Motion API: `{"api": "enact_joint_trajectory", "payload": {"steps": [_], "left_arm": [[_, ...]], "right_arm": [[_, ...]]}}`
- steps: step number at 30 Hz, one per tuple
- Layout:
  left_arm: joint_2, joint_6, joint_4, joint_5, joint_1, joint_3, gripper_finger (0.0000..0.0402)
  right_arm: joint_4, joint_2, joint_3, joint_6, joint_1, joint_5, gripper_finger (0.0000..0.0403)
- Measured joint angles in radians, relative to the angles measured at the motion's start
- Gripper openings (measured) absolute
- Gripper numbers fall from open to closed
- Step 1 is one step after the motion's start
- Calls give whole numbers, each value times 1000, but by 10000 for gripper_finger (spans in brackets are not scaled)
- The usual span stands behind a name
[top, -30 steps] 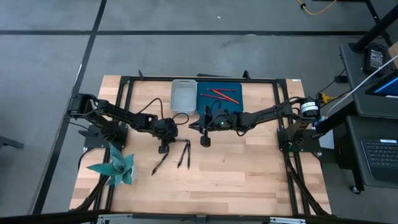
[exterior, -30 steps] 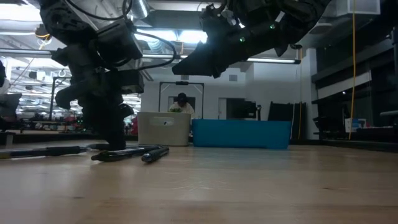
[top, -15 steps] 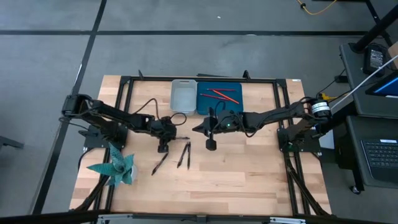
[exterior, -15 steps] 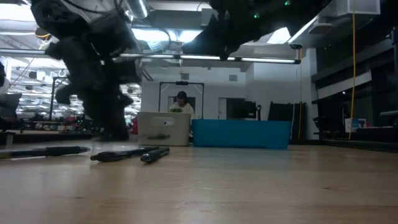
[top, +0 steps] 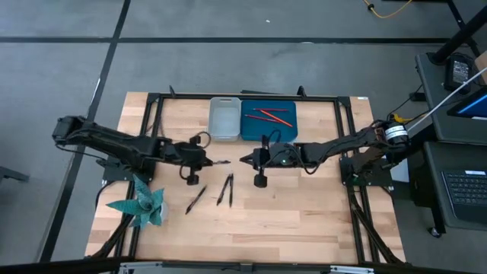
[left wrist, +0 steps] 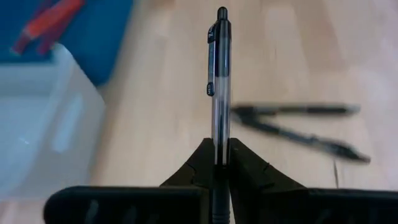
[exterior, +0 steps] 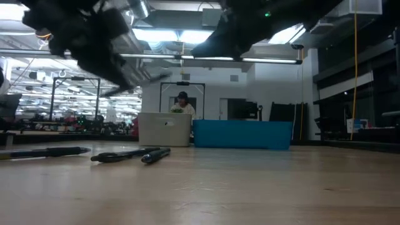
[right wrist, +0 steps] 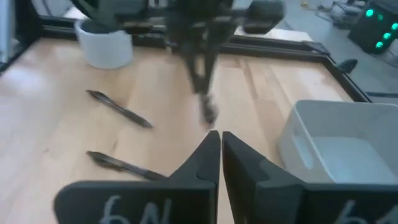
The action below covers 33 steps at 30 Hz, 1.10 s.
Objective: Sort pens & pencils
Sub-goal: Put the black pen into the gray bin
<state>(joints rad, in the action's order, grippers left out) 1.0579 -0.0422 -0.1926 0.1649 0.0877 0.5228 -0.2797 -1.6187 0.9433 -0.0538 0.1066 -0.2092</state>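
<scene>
My left gripper (top: 210, 161) hangs above the table's middle left, shut on a black pen (top: 221, 162) that sticks out toward the right. Three more pens (top: 195, 199) (top: 221, 190) (top: 229, 188) lie flat on the wood nearer the front edge. Red pencils (top: 268, 116) lie in the blue tray (top: 248, 129) at the back. My right gripper (top: 245, 160) hovers shut in mid-table, facing the left one, with nothing between its fingers (right wrist: 210, 149). My left gripper pinches the pen's barrel (left wrist: 221, 134) between its two fingers, in the half away from the clip end (left wrist: 219, 25). The fingers lie along the pen, coming from the table's left and slanting down. The pen is lifted clear and sticks straight out ahead of the fingertips.
A pale grey bin (top: 223, 118) stands beside the blue tray at the back. A teal potted plant (top: 141, 204) sits at the near left. A black frame rail (top: 251, 97) runs round the work area. Bare wood lies toward the front and right (top: 304, 213).
My left gripper has risen, tipping from pointing down to slanting forward. It has carried one pen up off the table. My right gripper has shifted a little toward the near and right edges. The three lying pens have stayed put.
</scene>
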Motion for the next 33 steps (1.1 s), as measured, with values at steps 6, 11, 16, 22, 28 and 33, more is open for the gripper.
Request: {"api": "enact_joint_trajectory", "payload": {"steps": [6, 11, 16, 22, 28, 33], "left_arm": [[-175, 54, 122, 35, 5, -44, 18], [-266, 98, 316, 34, -29, -123, 18], [-281, 113, 618, -17, -71, -232, 18], [-278, 105, 850, -26, -150, -345, 18], [-278, 97, 956, -56, -221, -399, 18], [-272, 94, 962, -45, -266, -399, 18]], "right_arm": [[-140, 85, -137, 7, 29, 0, 20], [-300, 154, -254, -11, 55, 0, 20], [-398, 179, -318, -34, 74, 0, 20], [-412, 178, -329, -43, 76, 0, 20], [-427, 178, -329, -63, 76, 0, 20], [-433, 178, -329, -85, 72, -6, 20]]}}
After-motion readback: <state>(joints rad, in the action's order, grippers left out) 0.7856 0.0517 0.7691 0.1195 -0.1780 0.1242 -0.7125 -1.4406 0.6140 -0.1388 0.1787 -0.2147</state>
